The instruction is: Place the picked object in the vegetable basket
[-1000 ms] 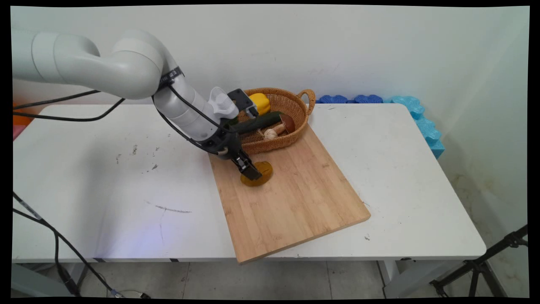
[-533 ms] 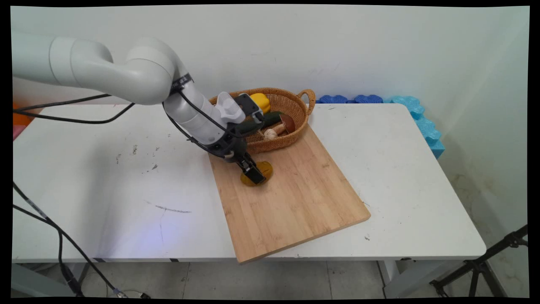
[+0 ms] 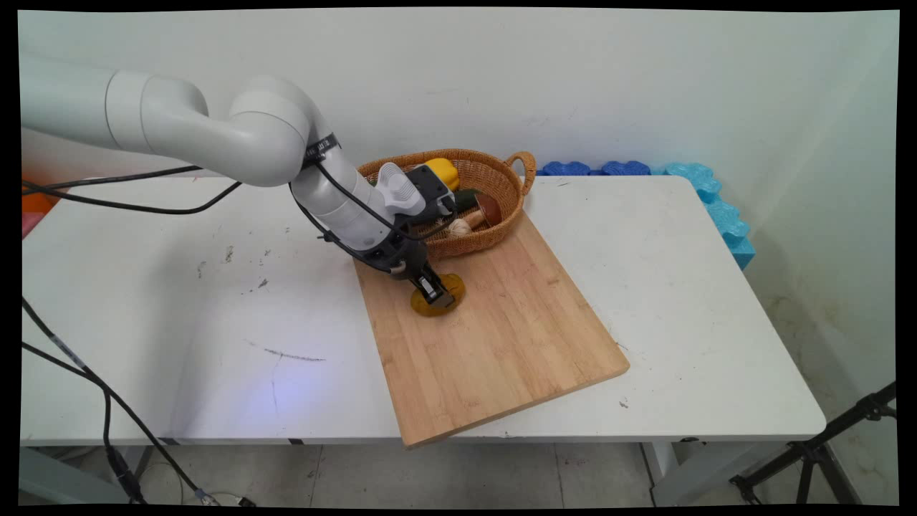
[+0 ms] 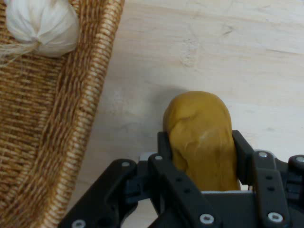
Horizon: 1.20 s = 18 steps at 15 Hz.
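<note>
Bench (image 3: 645, 287): white, scuffed with dark marks on the left half, set against a pale wall; blue foam pieces (image 3: 688, 179) along the far right edge.

Cutting board (image 3: 501, 344): bamboo, laid askew across the middle of the bench, near corner overhanging the near edge, far end meeting the basket.

Basket (image 3: 494, 183): woven wicker with a loop handle, at the far end of the board. Contents: yellow pepper (image 3: 445, 172), dark green cucumber (image 3: 466, 198) partly hidden behind the arm, brown-capped mushroom (image 3: 488, 209), white garlic bulb (image 3: 458, 227). Garlic and basket wall also at upper left of the hand view.

Potato (image 4: 202, 137): ochre-brown, oblong, resting on the far left part of the board, just near of the basket wall and apart from it.

Gripper (image 3: 435, 292): black, tilted down from upper left, lowered onto the potato. Fingers (image 4: 164, 156) partly open, one on either side of the potato, set against or very close to its flanks; firm clamping not certain from either view. Long axis of the potato running out from between the fingers, flat along the board, rounded far end projecting beyond the fingertips. No lift visible: potato apparently down on the board.
</note>
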{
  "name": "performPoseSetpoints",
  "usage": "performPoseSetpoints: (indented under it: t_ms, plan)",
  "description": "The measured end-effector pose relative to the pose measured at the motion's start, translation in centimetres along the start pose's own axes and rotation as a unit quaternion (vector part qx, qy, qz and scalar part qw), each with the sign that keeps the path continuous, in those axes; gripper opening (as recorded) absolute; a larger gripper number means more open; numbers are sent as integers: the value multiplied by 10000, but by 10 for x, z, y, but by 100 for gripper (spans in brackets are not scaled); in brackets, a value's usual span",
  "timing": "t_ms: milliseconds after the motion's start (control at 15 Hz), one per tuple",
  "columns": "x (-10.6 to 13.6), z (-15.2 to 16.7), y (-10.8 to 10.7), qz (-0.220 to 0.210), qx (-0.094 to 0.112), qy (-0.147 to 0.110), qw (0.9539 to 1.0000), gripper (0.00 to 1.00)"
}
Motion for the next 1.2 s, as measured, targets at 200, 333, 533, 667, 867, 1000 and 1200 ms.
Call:
performPoseSetpoints:
  t_ms: [200, 333, 533, 667, 867, 1000, 1200]
  plan:
    - [2, -7, 2, 17, -23, 44, 10000, 0]
    - [5, -21, 2, 28, -48, 111, 9999, 0]
    - [12, -56, -2, 45, -48, 209, 9998, 0]
    - [17, -76, -7, 39, -16, 269, 9996, 0]
    - [30, -112, -23, -33, 110, 417, 9991, 0]
    - [37, -128, -35, -115, 226, 485, 9985, 0]
    - [46, -138, -54, -280, 437, 509, 9974, 0]
